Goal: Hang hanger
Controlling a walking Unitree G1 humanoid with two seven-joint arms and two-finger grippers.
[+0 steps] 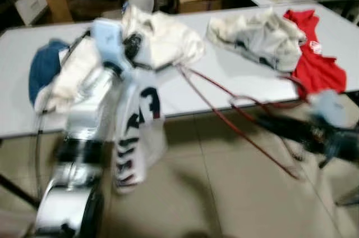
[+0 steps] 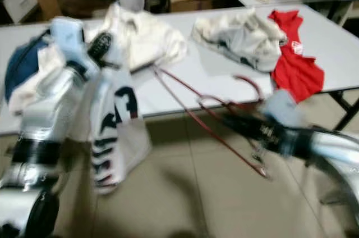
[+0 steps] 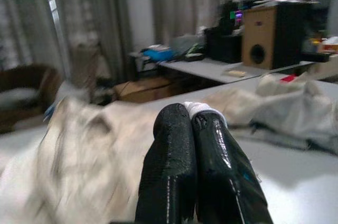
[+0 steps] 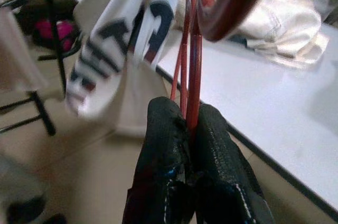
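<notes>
Both grippers are working at the white table's (image 1: 235,89) front edge. We are clenching the right gripper (image 4: 191,123) on the thin red wire hanger (image 1: 235,123), which is poking out past the table edge, and pinching the white printed shirt (image 1: 137,137) with the left gripper (image 3: 191,119). We are keeping the hanger level while bringing it towards the shirt.
</notes>
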